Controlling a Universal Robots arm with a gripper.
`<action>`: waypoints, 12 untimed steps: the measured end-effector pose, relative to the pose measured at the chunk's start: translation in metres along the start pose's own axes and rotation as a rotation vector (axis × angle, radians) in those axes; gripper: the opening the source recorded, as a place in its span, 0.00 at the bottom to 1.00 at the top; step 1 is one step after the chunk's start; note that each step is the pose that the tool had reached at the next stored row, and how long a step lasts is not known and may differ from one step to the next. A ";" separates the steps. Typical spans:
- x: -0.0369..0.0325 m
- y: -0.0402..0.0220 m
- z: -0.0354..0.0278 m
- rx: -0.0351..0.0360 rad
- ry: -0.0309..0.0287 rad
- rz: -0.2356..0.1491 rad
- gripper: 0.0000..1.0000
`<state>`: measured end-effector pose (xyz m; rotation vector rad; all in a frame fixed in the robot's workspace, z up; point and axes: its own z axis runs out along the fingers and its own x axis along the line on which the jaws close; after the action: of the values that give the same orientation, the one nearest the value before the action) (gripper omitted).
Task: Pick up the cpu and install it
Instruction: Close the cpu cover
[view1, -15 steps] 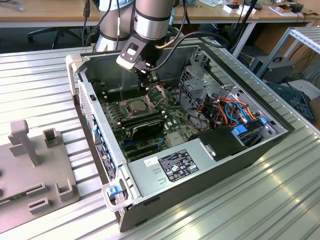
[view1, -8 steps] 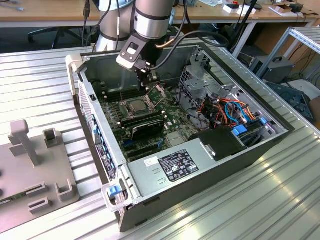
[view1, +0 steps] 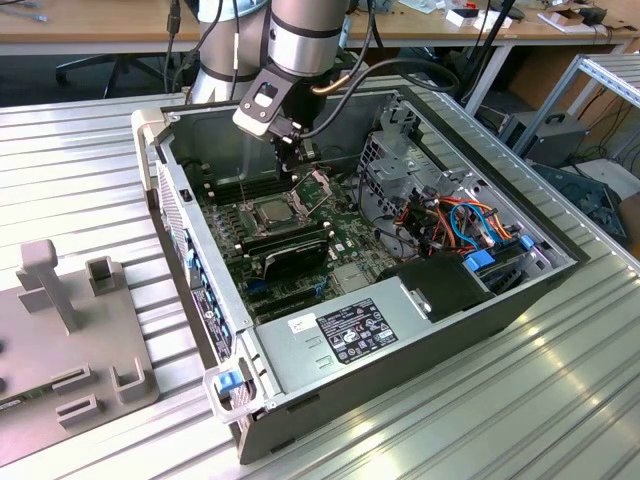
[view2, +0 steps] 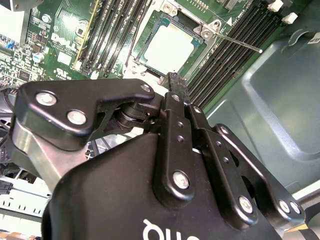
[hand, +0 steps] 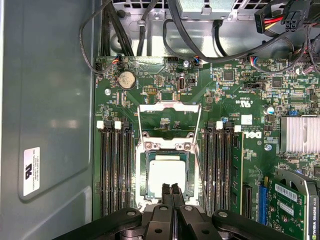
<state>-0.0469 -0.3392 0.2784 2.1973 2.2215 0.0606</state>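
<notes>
The cpu (hand: 167, 175), a pale square chip, lies flat in the socket on the green motherboard (hand: 165, 85); it also appears as the cpu (view1: 272, 212) and the cpu (view2: 170, 47). The socket's metal frame (hand: 170, 120) stands hinged open beside it, and its thin lever (view2: 235, 42) sticks out over the memory slots. My gripper (hand: 172, 192) hovers just above the chip's edge with its black fingers pressed together and nothing between them. In the exterior view the gripper (view1: 291, 175) reaches down into the open computer case (view1: 200, 250).
Black memory slots (hand: 117, 170) flank the socket on both sides. A graphics card (hand: 292, 200), a heatsink (hand: 300, 134) and cables (view1: 450, 220) crowd the case, with the power supply (view1: 350, 330) near the front. A grey fixture (view1: 70, 330) sits at the exterior view's left.
</notes>
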 end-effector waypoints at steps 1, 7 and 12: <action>0.0000 0.0000 0.0000 0.0000 0.0000 0.000 0.11; 0.0000 0.0014 0.0000 0.0001 -0.0001 0.000 0.11; -0.0001 0.0075 0.0003 0.0001 0.0000 0.000 0.11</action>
<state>-0.0394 -0.3392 0.2785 2.1972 2.2215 0.0605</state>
